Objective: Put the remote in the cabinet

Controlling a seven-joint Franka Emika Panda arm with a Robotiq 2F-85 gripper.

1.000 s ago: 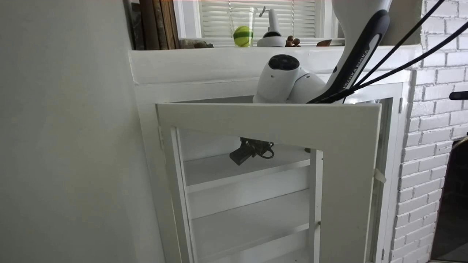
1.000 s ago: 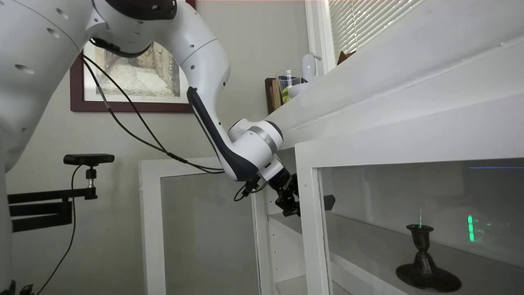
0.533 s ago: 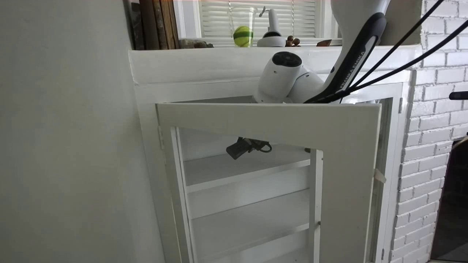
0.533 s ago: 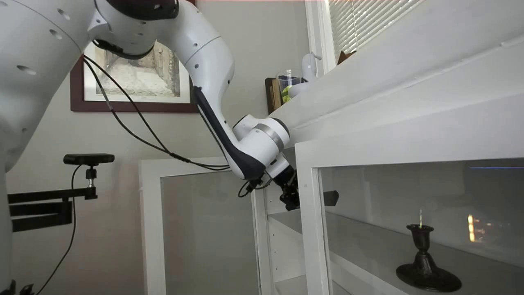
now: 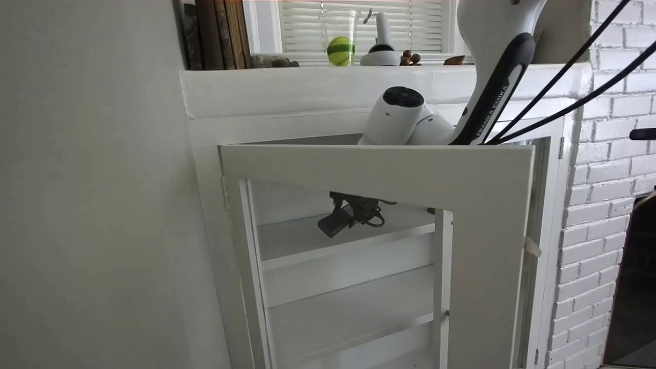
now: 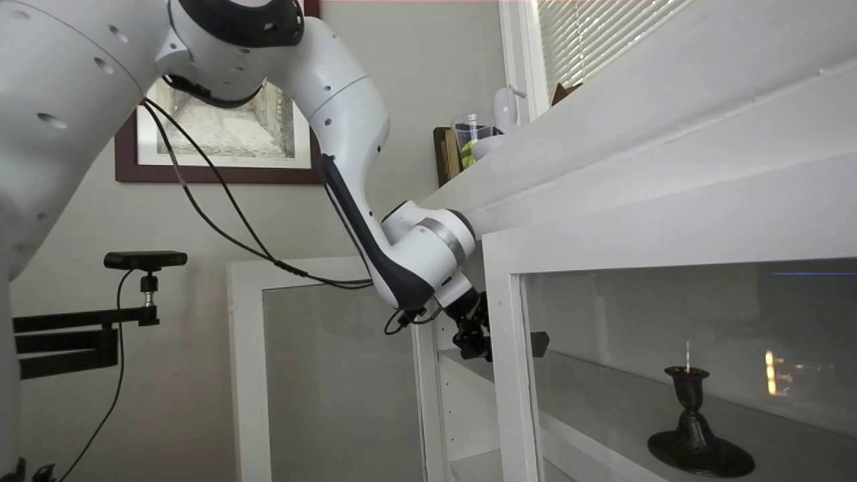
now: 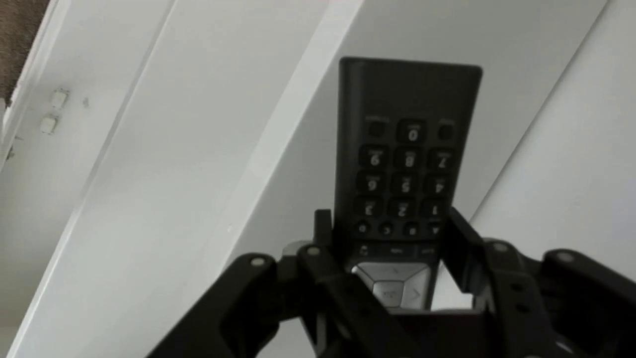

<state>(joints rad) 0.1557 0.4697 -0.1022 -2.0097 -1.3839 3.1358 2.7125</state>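
Remote (image 7: pixel 407 174) in pincer (image 7: pixel 390 223) — seemingly above cabinet (image 5: pixel 359 164) shelf (image 5: pixel 287 241), ball (image 5: pixel 341 51) in cup (image 5: pixel 339 24) on ledge (image 5: pixel 307 87)

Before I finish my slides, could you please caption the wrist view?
The gripper holds the dark remote, number keys upside down in this view, with a white cabinet shelf beyond.

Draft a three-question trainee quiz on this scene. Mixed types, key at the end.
1. What is the gripper holding in the wrist view?
2. True or false: a cabinet door stands open.
3. Behind the cabinet glass in an exterior view stands:
A) camera
B) cup
C) candlestick

Key:
1. The remote
2. True
3. C
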